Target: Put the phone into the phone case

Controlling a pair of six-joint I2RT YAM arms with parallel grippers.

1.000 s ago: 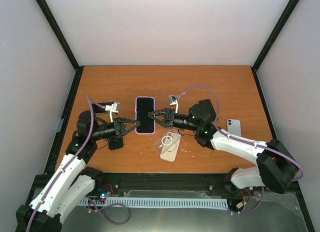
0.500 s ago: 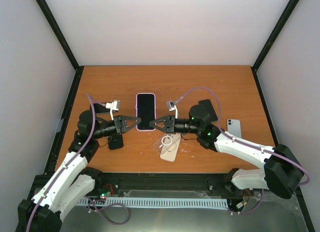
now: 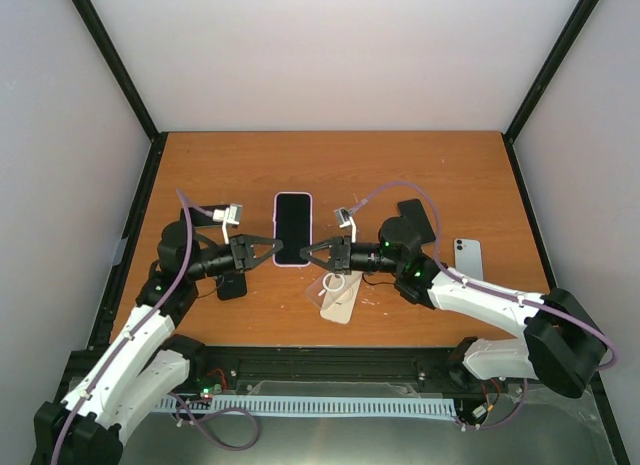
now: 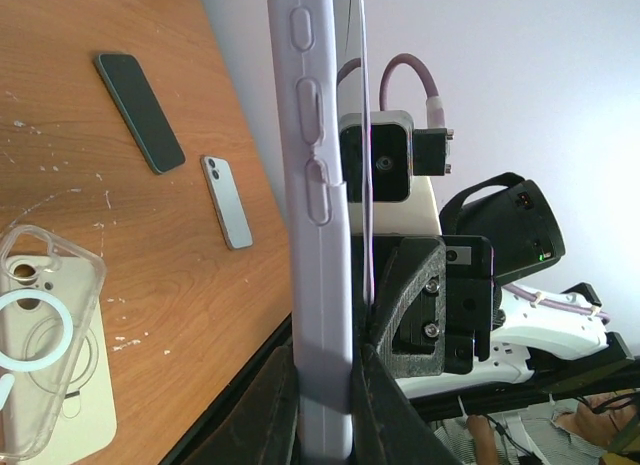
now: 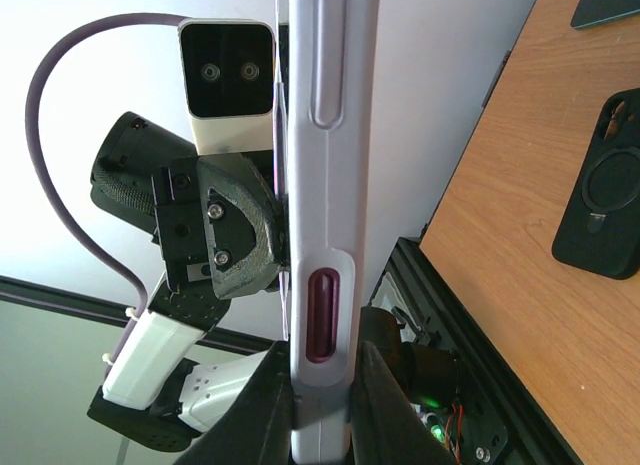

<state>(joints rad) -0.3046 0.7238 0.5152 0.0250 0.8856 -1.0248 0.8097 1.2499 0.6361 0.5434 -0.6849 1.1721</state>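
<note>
Entry one: we are logging the left gripper (image 3: 268, 251). Its jaws are standing narrow and pinching the lilac case (image 4: 318, 235) across its thickness, on the long edge that carries the row of buttons. That edge is running straight out from between the jaws.

Entry two: we are logging the right gripper (image 3: 306, 251). Its jaws are equally narrow and clamping the opposite long edge of the same case, so the two pairs of jaws are facing each other across it.

Entry three: the phone (image 3: 292, 228) is sitting inside the lilac case with its dark screen facing up. It is being held between the two pairs of jaws near its closer end, and most of its length is reaching out past them, above the tabletop (image 3: 220, 165).

Entry four, loose stock lying on the tabletop:
- A clear case (image 4: 40, 355) with a white ring is resting on a gold phone (image 4: 70, 435), just under and behind the right jaws.
- A black case (image 5: 600, 200) is lying behind the left jaws, beside that arm's wrist.
- A dark phone (image 4: 140, 110) and a pale phone (image 4: 225, 200) are lying well behind the right jaws.
</note>
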